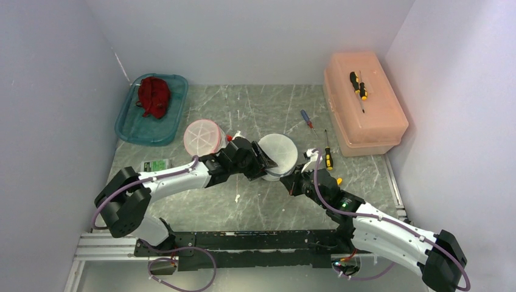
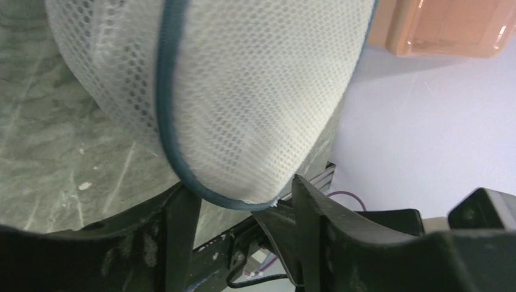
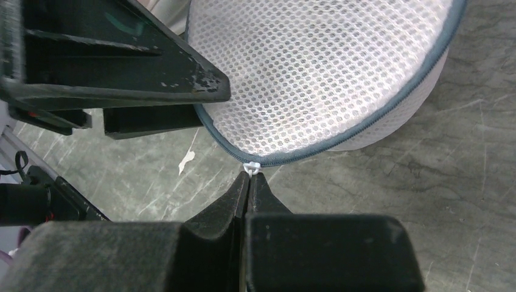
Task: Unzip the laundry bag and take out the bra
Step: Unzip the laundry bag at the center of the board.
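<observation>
With the right claw [image 3: 248, 177], pinches the white zipper pull [image 3: 251, 166] tight, fingers pressed flat together, at the near rim of the laundry bag [image 3: 316, 73]. Closes around that mesh rim from the left with the left claw [image 2: 240, 188], one finger on each face. Holds the bag near the middle of the counter [image 1: 255, 109]. Shows a red garment [image 1: 153, 96] lying in a teal tray [image 1: 131, 128] at the far left corner.

Left arm [image 1: 176, 175] and right arm [image 1: 380, 224] hem the laundry bag [image 1: 280, 151] from the near side; open tabletop [image 1: 261, 109] behind, between pink pouch [image 1: 204, 137] and blue screwdriver [image 1: 306, 118].
</observation>
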`<state>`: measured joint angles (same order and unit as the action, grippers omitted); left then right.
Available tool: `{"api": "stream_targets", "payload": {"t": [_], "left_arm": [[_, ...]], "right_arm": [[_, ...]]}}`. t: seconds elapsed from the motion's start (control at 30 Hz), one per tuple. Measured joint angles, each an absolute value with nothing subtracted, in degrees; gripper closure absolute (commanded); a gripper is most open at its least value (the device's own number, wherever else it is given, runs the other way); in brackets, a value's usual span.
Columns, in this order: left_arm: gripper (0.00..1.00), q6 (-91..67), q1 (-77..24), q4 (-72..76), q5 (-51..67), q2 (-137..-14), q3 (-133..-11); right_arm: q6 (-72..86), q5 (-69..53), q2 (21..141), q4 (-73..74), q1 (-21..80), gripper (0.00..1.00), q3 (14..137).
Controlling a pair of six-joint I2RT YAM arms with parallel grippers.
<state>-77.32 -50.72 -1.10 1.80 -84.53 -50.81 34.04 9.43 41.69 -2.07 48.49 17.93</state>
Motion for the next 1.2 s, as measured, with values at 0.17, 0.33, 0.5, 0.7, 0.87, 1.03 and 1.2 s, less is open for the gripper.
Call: {"api": "stream_targets", "payload": {"t": [0.17, 0.33, 0.5, 0.7, 0.87, 1.03, 1.2], "left_arm": [[0.67, -77.65, -50.7, -1.23, 1.3, -85.89, -50.87], [0.88, -77.14, -50.7, -1.21, 0.54, -85.91, -50.87], [0.97, -76.23, -50.63, -1.15, 0.86, -86.08, -51.22], [0.97, -74.76, -49.47, -1.15, 2.87, -86.17, -51.42], [0.97, -70.22, -47.05, -1.54, 7.77, -86.37, -52.01], [0.97, -60.18, -42.83, -3.62, 16.69, -87.92, -55.96], [0.97, -46.98, -39.13, -14.11, 25.06, -92.36, -67.59]], "right_arm": [[33.85, 9.32, 41.67, -2.04, 48.49, 1.0, 17.93], [33.76, 10.0, 40.73, -1.21, 48.49, 1.0, 17.89], [33.76, 11.4, 38.59, 0.69, 48.58, 1.0, 17.32], [34.63, 14.72, 38.09, 3.31, 48.6, 1.0, 17.28], [36.27, 18.94, 35.27, 6.44, 48.6, 1.0, 17.28], [34.61, 18.44, 31.66, 6.66, 48.6, 1.0, 17.28], [30.61, 15.62, 31.42, 6.24, 49.19, 1.0, 19.0]]}}
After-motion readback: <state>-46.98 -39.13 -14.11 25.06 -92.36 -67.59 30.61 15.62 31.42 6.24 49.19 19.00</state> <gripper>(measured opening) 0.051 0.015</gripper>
